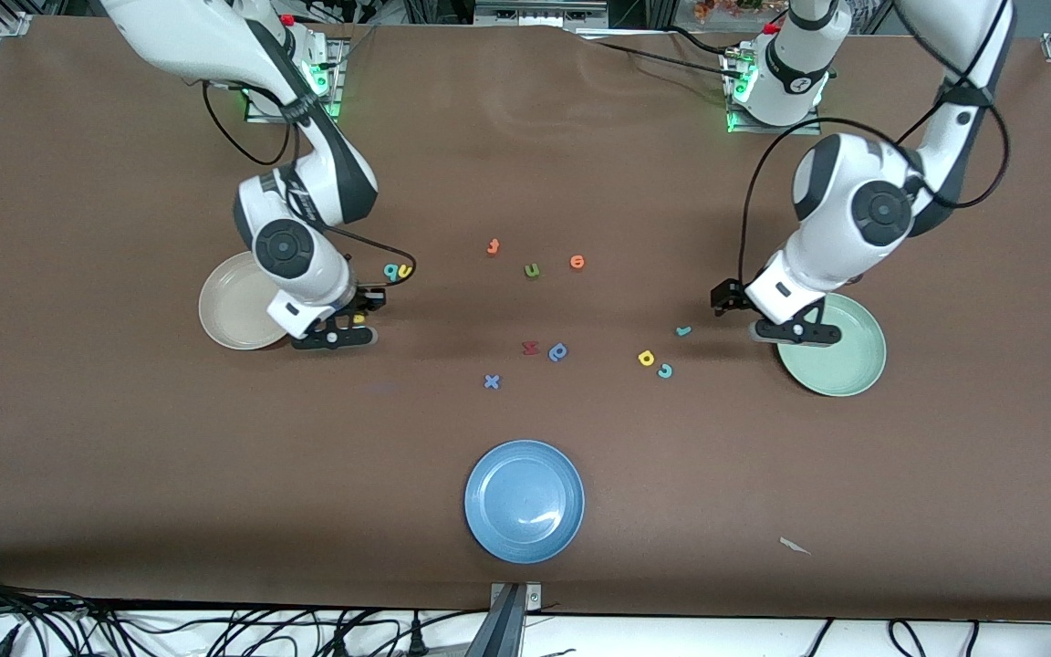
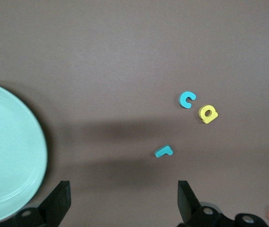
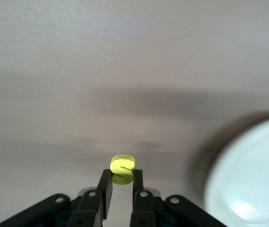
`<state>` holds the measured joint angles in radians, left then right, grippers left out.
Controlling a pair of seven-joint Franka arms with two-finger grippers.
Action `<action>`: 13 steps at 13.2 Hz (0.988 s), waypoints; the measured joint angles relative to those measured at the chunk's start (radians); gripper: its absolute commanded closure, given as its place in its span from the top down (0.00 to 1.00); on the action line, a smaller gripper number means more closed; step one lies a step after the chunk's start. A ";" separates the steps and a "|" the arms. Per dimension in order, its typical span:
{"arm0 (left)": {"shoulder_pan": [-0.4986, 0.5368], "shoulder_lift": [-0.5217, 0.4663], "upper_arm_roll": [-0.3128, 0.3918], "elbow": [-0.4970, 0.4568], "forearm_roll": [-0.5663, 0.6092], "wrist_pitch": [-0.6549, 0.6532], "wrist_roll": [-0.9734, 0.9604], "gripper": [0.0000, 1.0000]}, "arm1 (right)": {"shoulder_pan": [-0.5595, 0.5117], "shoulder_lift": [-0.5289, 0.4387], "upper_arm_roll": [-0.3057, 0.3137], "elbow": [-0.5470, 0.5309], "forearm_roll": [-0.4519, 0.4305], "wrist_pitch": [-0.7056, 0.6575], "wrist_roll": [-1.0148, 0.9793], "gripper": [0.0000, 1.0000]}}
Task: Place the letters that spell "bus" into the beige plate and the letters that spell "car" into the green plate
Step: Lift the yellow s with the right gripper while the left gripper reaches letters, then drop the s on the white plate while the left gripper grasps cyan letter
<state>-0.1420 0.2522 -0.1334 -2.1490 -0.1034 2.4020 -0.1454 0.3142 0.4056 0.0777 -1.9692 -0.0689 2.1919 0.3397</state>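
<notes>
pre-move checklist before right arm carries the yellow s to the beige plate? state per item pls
1. Right gripper shut on the yellow s: ok, letter pinched between the fingertips.
2. Beige plate beside the right gripper, at the right arm's end of the table: ok.
3. Inside of the beige plate free of letters: cannot tell, the arm covers part of it.
4. Teal b and yellow u not yet moved, lying side by side on the table: ok.
5. Left gripper open and empty, near the green plate: ok.
6. Teal c, yellow a, teal r not in the green plate: ok.
</notes>
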 measured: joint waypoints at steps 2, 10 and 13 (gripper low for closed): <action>-0.027 0.057 0.000 -0.003 0.000 0.083 -0.005 0.99 | -0.001 -0.055 -0.050 0.026 0.000 -0.136 -0.038 0.04; -0.134 0.216 0.036 -0.002 0.000 0.231 -0.026 0.94 | -0.017 -0.033 -0.313 0.005 -0.002 -0.219 -0.427 0.06; -0.152 0.232 0.043 -0.002 0.000 0.232 -0.029 0.94 | -0.028 0.023 -0.325 -0.034 -0.002 -0.156 -0.458 0.18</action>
<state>-0.2943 0.4840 -0.0908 -2.1511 -0.1034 2.6336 -0.1742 0.2862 0.4282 -0.2470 -2.0036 -0.0712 2.0363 -0.1181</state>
